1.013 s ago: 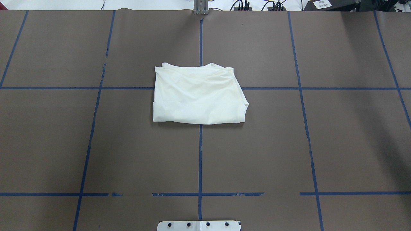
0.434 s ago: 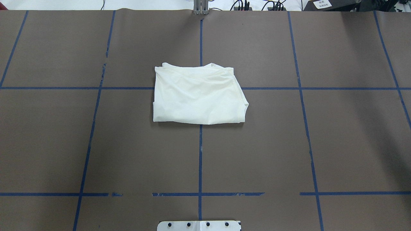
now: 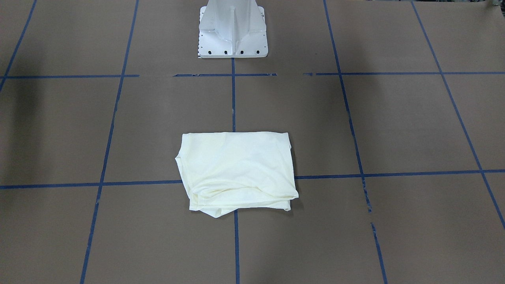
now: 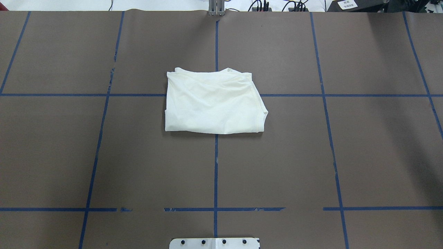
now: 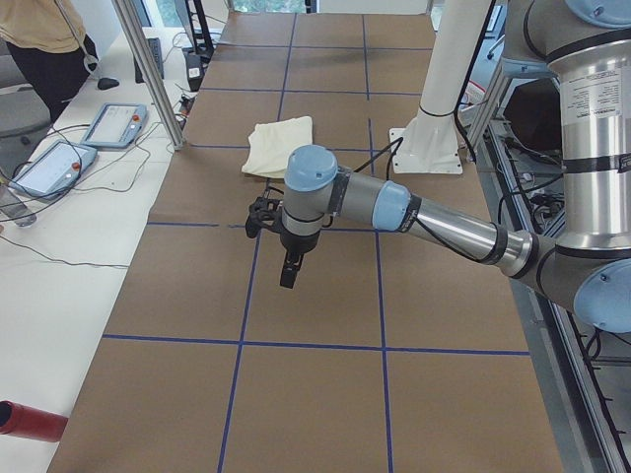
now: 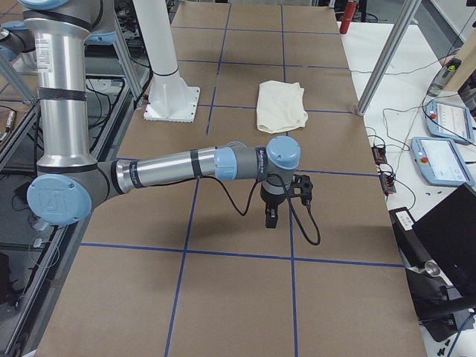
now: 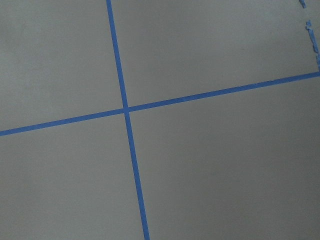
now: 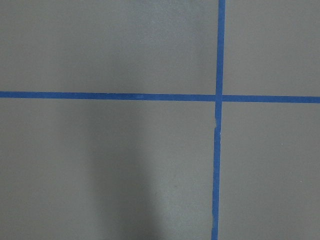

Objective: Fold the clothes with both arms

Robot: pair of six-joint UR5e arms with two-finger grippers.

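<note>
Evidently nothing has moved in the last second. The left end effector [image 5: 287,271] hangs over the bench [image 4: 104,155], well apart from the shirt, and I cannot tell its finger spread. The folded T-shirt [image 4: 213,103] lies at centre, plain side up. The right end effector [image 6: 271,217] likewise hangs clear, spread untellable. Folding looks complete.
</note>
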